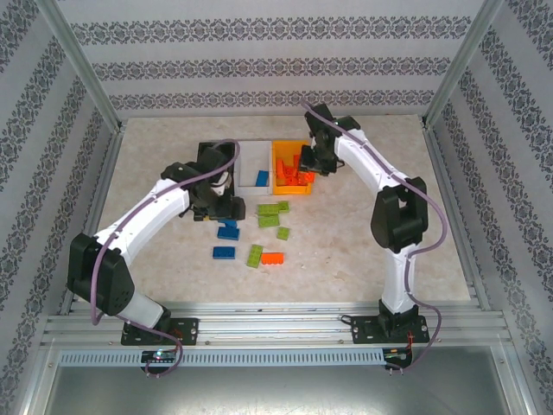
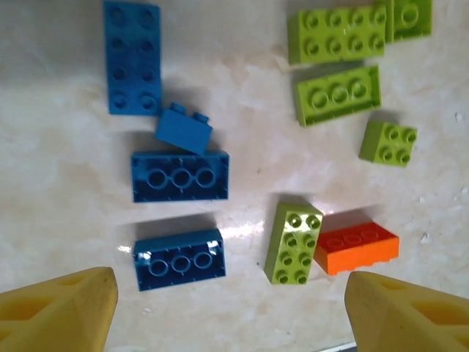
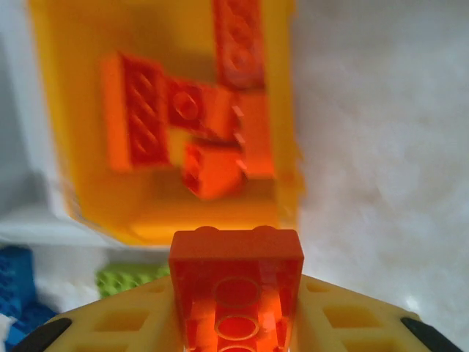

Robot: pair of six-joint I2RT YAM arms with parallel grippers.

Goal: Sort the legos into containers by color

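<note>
Right hand (image 3: 236, 319), clamped on an orange-red brick (image 3: 236, 282), hangs over the orange bin (image 3: 212, 220); left hand (image 2: 233, 308) gapes wide above loose bricks (image 2: 179, 176).

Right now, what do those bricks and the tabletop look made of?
Bricks: probably hard moulded plastic, slightly glossy; crisp studs and a light glint on a blue one. Tabletop: polished stone or marble-look laminate, I can't tell which; pale veining, soft reflections.

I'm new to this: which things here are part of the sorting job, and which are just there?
Job: blue bricks, green bricks, loose orange brick, held brick in right hand, black bin, white bin, orange bin.
Just there: purple cables, metal frame, patterned walls.
</note>
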